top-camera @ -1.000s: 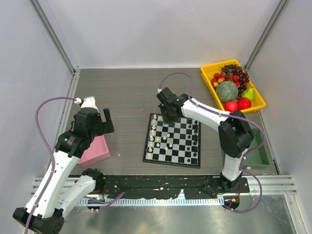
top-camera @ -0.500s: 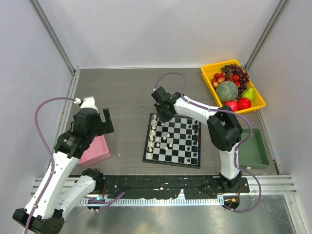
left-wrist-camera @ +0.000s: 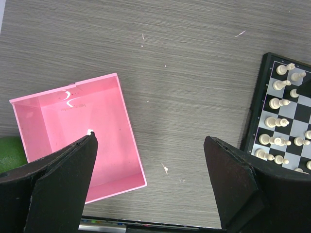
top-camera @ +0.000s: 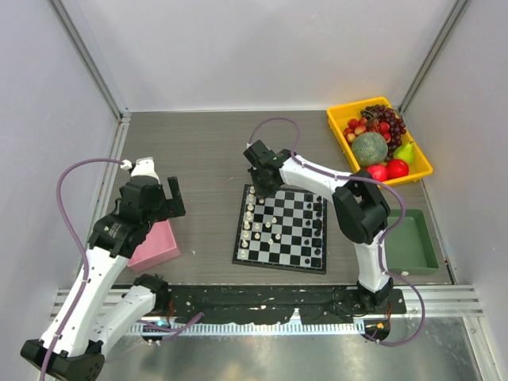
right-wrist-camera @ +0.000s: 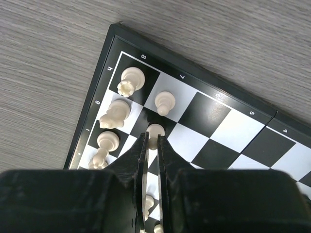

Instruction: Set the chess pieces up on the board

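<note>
The board [top-camera: 298, 240] lies mid-table, with white chess pieces [top-camera: 252, 218] along its left columns and black ones [top-camera: 317, 230] down its right edge. My right gripper [top-camera: 262, 184] hangs over the board's far left corner. In the right wrist view, that gripper [right-wrist-camera: 152, 138] is shut on a white pawn [right-wrist-camera: 155, 131] just above a dark square of the board [right-wrist-camera: 228, 126]. A rook, a knight and other white pieces stand to its left. My left gripper [left-wrist-camera: 149, 141] is open with nothing in it, high above the table between the pink box [left-wrist-camera: 77, 131] and the board's left edge.
The pink box [top-camera: 156, 246] sits left of the board under my left arm. A yellow tray [top-camera: 337, 131] of fruit stands at the back right, and a green bin [top-camera: 413, 242] at the right. Something green [left-wrist-camera: 9, 150] pokes out beside the pink box.
My right gripper has moved a little left, near the board's far left corner, still shut on the pawn. The left arm has not moved.
</note>
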Tool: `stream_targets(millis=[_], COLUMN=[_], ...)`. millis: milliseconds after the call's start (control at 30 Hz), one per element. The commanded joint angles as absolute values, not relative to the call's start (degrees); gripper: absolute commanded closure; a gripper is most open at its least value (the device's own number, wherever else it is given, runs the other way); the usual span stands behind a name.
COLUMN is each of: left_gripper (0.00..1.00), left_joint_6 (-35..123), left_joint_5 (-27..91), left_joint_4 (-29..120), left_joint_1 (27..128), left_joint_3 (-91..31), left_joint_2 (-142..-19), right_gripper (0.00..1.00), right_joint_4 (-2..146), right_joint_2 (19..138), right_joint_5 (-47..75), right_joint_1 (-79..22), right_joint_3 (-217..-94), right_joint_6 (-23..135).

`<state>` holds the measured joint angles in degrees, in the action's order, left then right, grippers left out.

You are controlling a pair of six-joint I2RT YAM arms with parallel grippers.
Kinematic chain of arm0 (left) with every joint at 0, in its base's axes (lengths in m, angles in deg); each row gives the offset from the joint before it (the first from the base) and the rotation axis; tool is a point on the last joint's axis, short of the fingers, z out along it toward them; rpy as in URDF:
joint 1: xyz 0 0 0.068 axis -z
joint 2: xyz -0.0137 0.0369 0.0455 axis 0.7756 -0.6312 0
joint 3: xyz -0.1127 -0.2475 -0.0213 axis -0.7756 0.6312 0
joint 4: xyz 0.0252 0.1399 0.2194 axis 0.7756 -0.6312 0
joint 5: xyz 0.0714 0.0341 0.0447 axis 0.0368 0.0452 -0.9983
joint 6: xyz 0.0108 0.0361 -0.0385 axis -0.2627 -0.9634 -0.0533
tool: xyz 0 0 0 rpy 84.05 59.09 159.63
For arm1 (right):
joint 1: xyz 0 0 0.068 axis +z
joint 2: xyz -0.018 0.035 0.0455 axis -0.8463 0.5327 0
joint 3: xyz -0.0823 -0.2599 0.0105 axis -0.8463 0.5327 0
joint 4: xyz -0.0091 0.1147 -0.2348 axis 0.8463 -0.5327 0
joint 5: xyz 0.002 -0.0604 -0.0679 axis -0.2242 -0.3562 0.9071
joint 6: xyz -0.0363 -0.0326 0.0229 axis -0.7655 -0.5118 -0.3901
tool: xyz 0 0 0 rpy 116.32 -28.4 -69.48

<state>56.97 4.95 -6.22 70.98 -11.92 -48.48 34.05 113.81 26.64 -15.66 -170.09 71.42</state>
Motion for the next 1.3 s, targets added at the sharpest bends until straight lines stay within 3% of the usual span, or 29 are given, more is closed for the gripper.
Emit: stream_targets(millis=[0,100,367,500,867,1267], left_gripper=[0.01,0.01,0.01,0.01,0.01,0.01], left_joint_6=[56.21,56.21,56.21,56.21,56.3,56.65], left_joint_5=[4.25,4.34,4.51,4.51,5.39,5.75], left_joint_4=[-4.38,-4.47,-4.47,-4.47,-3.77,-4.12], left_joint_1=[70.72,70.72,70.72,70.72,70.72,70.72], left_joint_3=[-12.08,-12.0,-12.0,-11.73,-11.38,-11.64], left_joint_2=[-48.13,-48.31,-48.4,-48.13,-48.31,-48.66], right_gripper=[0.85,0.84,0.64,0.6,0.61,0.67], right_joint_4=[35.17,35.08,33.94,33.41,35.95,37.45], right_joint_2=[114.61,114.7,111.55,106.63,95.2,96.77], right_joint_5=[26.52,26.61,26.26,27.49,26.61,26.69], right_joint_1=[-15.01,-15.01,-14.75,-14.75,-14.66,-11.58], right_joint_3=[-172.86,-173.12,-172.95,-170.93,-154.07,-151.15], right_joint_6=[71.52,71.44,71.26,71.09,74.25,76.01])
